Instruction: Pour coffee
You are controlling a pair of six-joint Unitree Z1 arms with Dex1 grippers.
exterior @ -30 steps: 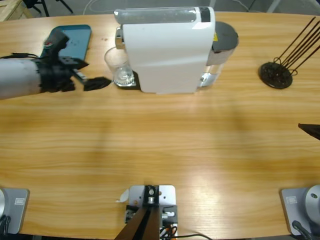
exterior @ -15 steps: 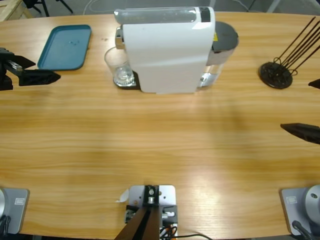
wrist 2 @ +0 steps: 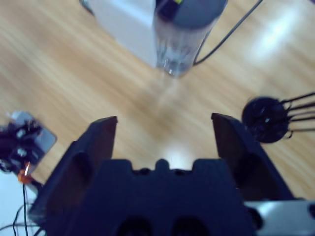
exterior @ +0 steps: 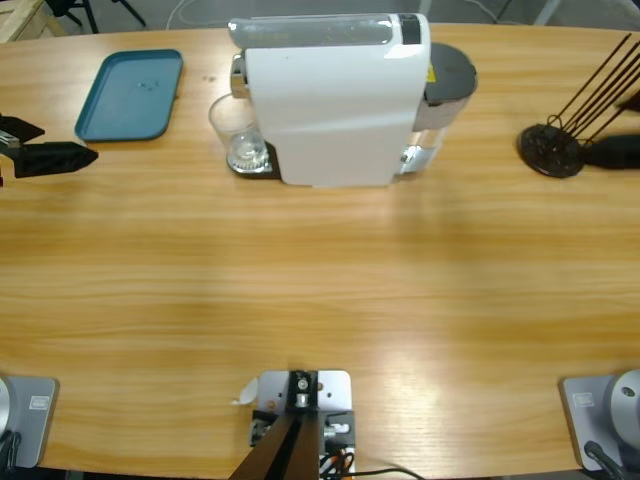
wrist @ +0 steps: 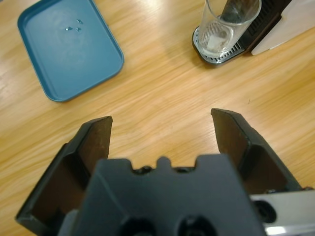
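The white coffee machine [exterior: 330,100] stands at the back middle of the table. A clear glass [exterior: 240,135] sits on its drip tray [wrist: 216,51] under the spout, and is also seen as the glass [wrist: 229,24] in the left wrist view. No coffee lies in the glass. My left gripper [exterior: 68,143] is at the table's left edge, open and holding nothing, well away from the glass; the left wrist view shows the gripper [wrist: 162,128] above bare wood. My right gripper [exterior: 612,128] is at the right edge, and the right wrist view shows it [wrist 2: 165,132] open.
A teal tray [exterior: 130,95] lies at the back left, close to the left gripper, with a few droplets on the tray [wrist: 69,49]. A black stand with thin rods [exterior: 550,150] is at the back right beside the right gripper. The machine's water tank [wrist 2: 189,34] faces the right gripper.
The left arm pulled back from beside the glass to the table's left edge. The right gripper moved up along the right edge, next to the black stand.
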